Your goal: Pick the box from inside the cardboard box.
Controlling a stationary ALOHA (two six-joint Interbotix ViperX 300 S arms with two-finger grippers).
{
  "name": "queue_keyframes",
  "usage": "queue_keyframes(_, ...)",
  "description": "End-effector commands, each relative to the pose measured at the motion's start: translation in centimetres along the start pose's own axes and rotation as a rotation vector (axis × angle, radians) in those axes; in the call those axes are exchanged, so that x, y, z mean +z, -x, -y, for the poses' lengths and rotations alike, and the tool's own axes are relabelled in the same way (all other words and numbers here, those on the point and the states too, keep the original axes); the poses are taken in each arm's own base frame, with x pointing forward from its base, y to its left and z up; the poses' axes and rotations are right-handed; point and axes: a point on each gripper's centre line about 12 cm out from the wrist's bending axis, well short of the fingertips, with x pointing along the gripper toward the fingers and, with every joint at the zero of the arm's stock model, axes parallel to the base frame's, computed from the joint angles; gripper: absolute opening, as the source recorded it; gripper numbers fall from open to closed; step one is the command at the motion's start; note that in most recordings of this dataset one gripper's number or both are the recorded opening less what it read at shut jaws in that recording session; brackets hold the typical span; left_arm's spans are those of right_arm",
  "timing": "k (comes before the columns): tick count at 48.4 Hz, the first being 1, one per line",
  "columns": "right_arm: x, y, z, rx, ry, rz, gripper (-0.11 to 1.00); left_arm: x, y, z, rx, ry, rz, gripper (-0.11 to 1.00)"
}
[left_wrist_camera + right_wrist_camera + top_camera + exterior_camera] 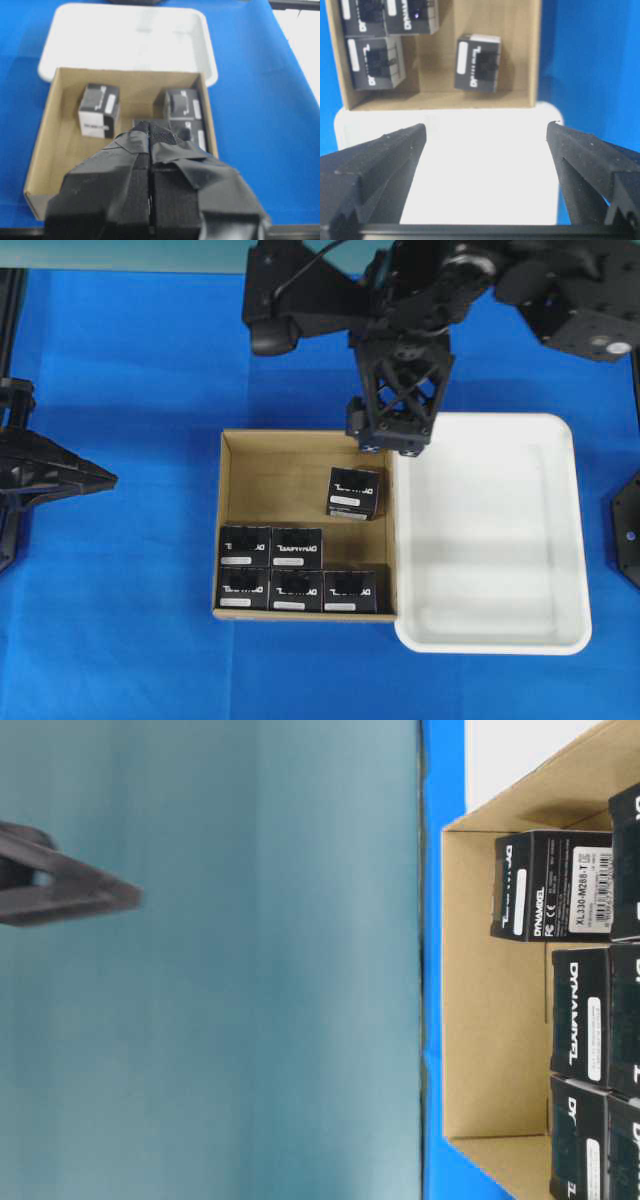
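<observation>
Since the job was pulling a box out of the cardboard box (305,525), the layout made sense: the carton sat on the blue desk (120,440) right against a white tray (490,530), most likely the drop spot, though that's my guess. Six black boxes were inside. Five were packed tight along the near wall in the overhead view, and one loner box (354,491) stood apart near the tray-side wall, with bare cardboard on three sides. That's the easy pick, I'd say, because fingers can slip down around it without bumping neighbours.

The right end effector (390,437) hung over the carton's far corner by the tray, pointing down, fingers spread wide and holding nothing. Its wrist view had the loner box just ahead past the carton wall.

The left end effector (150,145) sat off to the side, pads clenched together, empty, well clear of the action so it wouldn't get in the way.
</observation>
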Motion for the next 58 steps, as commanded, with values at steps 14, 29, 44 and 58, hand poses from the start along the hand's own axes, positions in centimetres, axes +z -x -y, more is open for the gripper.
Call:
queue_keyframes(14,-1.2,5.5,-1.0,-0.039,-0.022,0.109,0.99,1.8,0.2,0.1,-0.004,-0.002,0.044,-0.07)
queue_keyframes(29,-2.0,2.4,-1.4,-0.027,-0.024,0.017,0.99,2.0,0.3,0.1,-0.004,0.000,0.052,-0.07)
queue_keyframes(44,-2.5,-4.0,-1.0,-0.028,-0.059,0.024,0.99,2.2,0.3,0.2,-0.004,-0.002,0.057,-0.07)
queue_keyframes(58,-4.1,-10.9,-1.6,-0.022,-0.036,-0.012,0.99,2.0,0.4,0.1,-0.002,-0.006,0.034,-0.07)
